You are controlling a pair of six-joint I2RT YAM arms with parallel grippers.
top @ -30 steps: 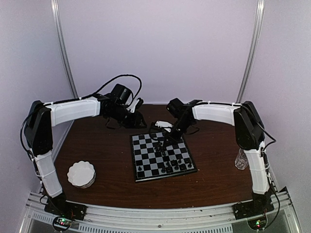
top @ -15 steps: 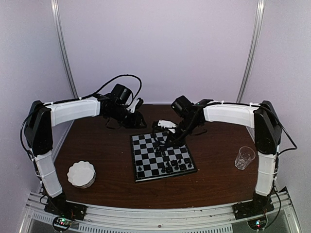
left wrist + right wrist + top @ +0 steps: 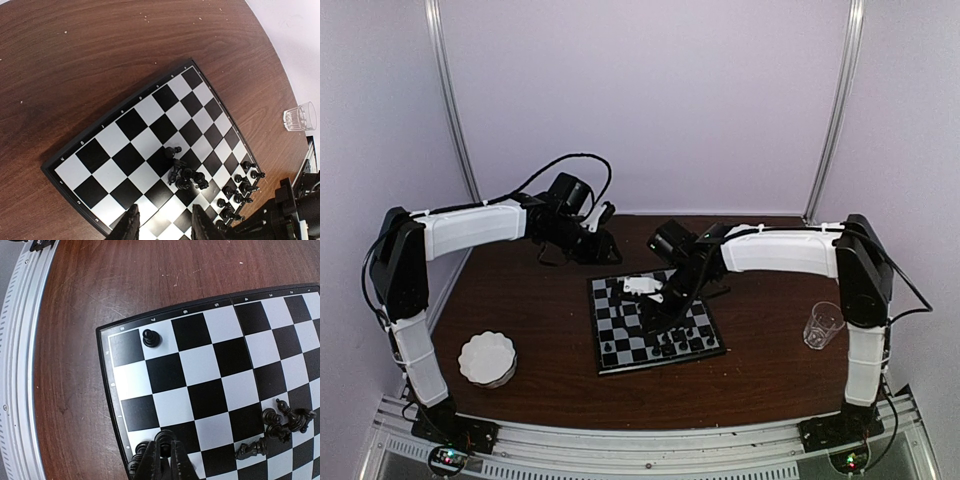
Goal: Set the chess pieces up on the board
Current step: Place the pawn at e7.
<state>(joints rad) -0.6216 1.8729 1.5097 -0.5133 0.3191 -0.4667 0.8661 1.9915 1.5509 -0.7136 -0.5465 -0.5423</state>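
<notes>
The board (image 3: 620, 300) lies mid-table, black and pale squares in a dark rim. My right gripper (image 3: 654, 311) hangs low over its near-middle. In the right wrist view this gripper (image 3: 165, 449) is shut on a small black chess piece (image 3: 165, 438), just above the board's edge row, where other pieces (image 3: 137, 456) stand. A lone pawn (image 3: 151, 337) stands near a corner. Several pieces (image 3: 280, 427) lie jumbled mid-board. My left gripper (image 3: 604, 244) hovers beyond the board's far-left corner. Its fingers (image 3: 131, 225) stand open over the board (image 3: 125, 160) with nothing between them.
A white scalloped dish (image 3: 487, 358) sits near the front left of the table. A clear glass (image 3: 823, 325) stands to the right of the board, also seen in the left wrist view as the glass (image 3: 300, 116). Dark wood table (image 3: 770, 380) surrounds the board.
My right gripper has swung from the board's far edge toward the near side, staying shut. The left arm has not moved.
</notes>
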